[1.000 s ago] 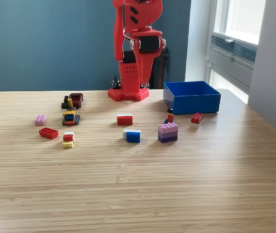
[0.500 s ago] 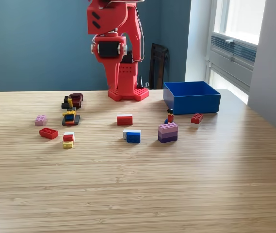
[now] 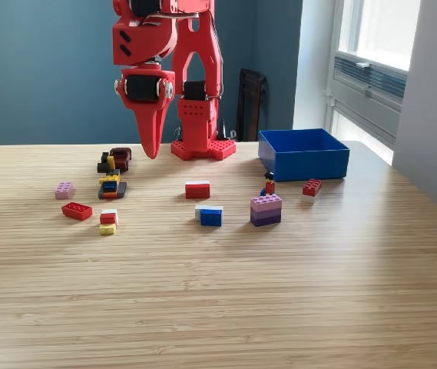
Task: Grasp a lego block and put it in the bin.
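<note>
The red arm is hanging over the desk (image 3: 218,292) with its fingers (image 3: 151,146) pointing straight down, and from the exterior view they are reading as pressed together into a single taper, gripping nothing. They are hovering above the desk just beside the dark cluster of blocks (image 3: 115,160) on the exterior view's left, clear of its top. The bin (image 3: 302,153) is sitting well apart from them on the exterior view's right, near the arm's base, and nothing is showing above its walls. Other blocks are lying scattered between: a red and white block (image 3: 197,189), a blue and white block (image 3: 210,214), a purple stack (image 3: 266,209), a small red block (image 3: 311,187) close to the bin. The risk here seems to be the crowding in that dark cluster: pieces are touching one another, so fingers coming down closed, or opening too little, would probably be shoving them aside or pinching two at once. A poorly seated block could also be slipping out during the long carry across to the bin.
</note>
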`<action>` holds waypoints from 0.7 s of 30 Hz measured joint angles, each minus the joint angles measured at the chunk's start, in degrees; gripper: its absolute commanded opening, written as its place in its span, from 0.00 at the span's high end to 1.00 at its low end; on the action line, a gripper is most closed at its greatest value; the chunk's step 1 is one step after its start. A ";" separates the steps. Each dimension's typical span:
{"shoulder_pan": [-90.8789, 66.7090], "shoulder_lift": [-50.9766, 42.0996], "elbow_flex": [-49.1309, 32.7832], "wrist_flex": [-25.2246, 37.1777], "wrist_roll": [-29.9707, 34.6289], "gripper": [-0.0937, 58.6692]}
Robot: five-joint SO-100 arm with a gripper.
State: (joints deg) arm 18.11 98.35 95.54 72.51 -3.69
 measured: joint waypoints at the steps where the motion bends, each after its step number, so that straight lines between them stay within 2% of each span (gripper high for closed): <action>1: 0.00 0.00 0.00 -0.53 -0.18 1.00; 10: 0.53 0.00 0.00 -3.16 -2.55 0.97; 16: 0.44 0.00 0.00 -3.52 -3.16 0.70; 21: 0.44 -0.53 0.00 -3.52 -6.86 0.62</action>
State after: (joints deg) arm 18.54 97.82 95.54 68.99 -10.55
